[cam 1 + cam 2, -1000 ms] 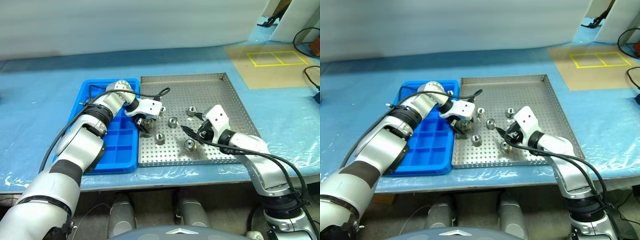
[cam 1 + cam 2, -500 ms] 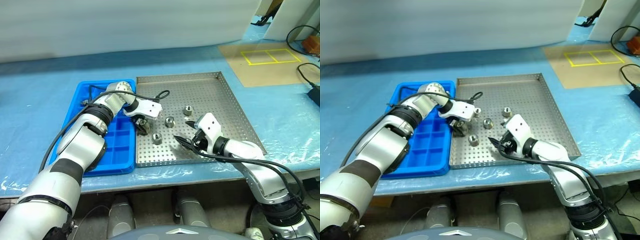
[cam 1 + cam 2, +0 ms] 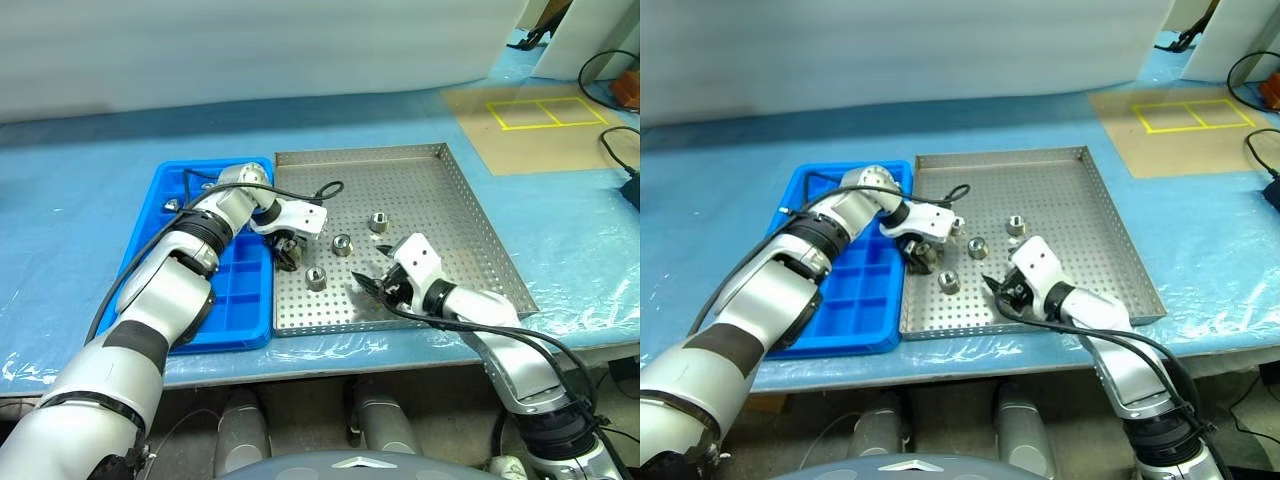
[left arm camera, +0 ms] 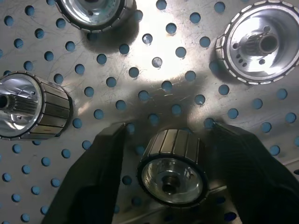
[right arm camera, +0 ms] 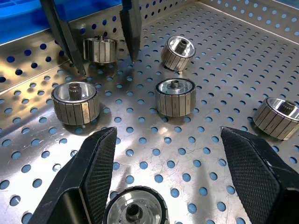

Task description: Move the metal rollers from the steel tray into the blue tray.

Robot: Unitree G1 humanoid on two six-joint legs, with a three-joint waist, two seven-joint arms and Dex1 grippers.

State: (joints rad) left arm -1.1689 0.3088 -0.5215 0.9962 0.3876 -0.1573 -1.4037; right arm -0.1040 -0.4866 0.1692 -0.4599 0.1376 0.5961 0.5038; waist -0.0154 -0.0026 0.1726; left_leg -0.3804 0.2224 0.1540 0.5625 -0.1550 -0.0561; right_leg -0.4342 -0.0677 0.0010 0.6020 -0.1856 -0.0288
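Closing in with the left hand [image 3: 288,248] at the steel tray [image 3: 450,200], hard by the wall nearest the blue tray [image 3: 160,230]: fingers drawn inward compared with a second ago, now straddling one upright roller [image 4: 173,165], but with a sliver of perforated floor still visible on one side in the left wrist view, so spread and not yet pinching. Meanwhile, down with the right hand [image 3: 372,283] toward the steel tray's front edge, lower than a second back and set wide apart over another roller [image 5: 134,207], bracketing it between the pads without touching. Reads as two pickups lined up at once, with neither grip made yet. Still lying loose toward the steel tray's middle: more metal rollers [image 3: 342,244], one further in from the front edge [image 3: 379,220], one nearer it [image 3: 316,278]. Hard to tell whether anything has landed in the blue tray, sitting flush against the steel tray's left wall on the table [image 3: 80,180], so judging the bulk of the job still ahead. As for writing: none to read anywhere, no brand or label on trays, rollers or hands; just a yellow taped rectangle [image 3: 545,110] on the brown mat beyond the steel tray's far right corner, blank inside.
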